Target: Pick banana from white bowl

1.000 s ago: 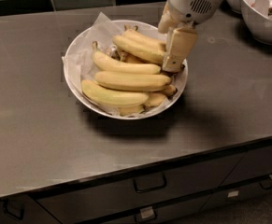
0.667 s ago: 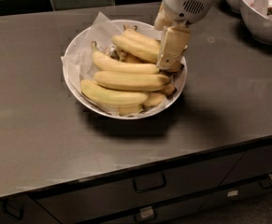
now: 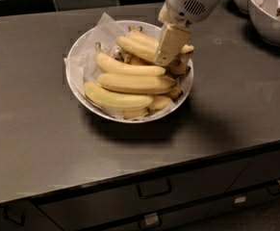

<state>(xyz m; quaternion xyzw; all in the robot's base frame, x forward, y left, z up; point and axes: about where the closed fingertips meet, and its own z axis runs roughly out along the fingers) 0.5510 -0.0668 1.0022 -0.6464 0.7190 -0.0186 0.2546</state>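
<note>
Camera view, single moment.

Item: white bowl, wide and shallow, lined with crumpled paper, standing mid-surface. Contents: a heap of yellow bananas, most lying roughly left to right.

Item: banana, topmost on the far-right side of the heap. Long axis runs from far-left down toward the right rim. Its middle passes under the end effector, with one end showing on each side.

Item: end effector, cream-coloured, hanging from the white wrist at the far right of the bowl. It is tilted and reaches down and leftward onto the banana, set across its length rather than along it. Open or closed: part open. Contact with the banana looks likely, but a grip is not confirmed.

Judgement: the banana lies directly beneath. The lift must go straight up, clear of the neighbouring bananas on the near side.

Item: smaller white bowls, far right, well apart.
</note>
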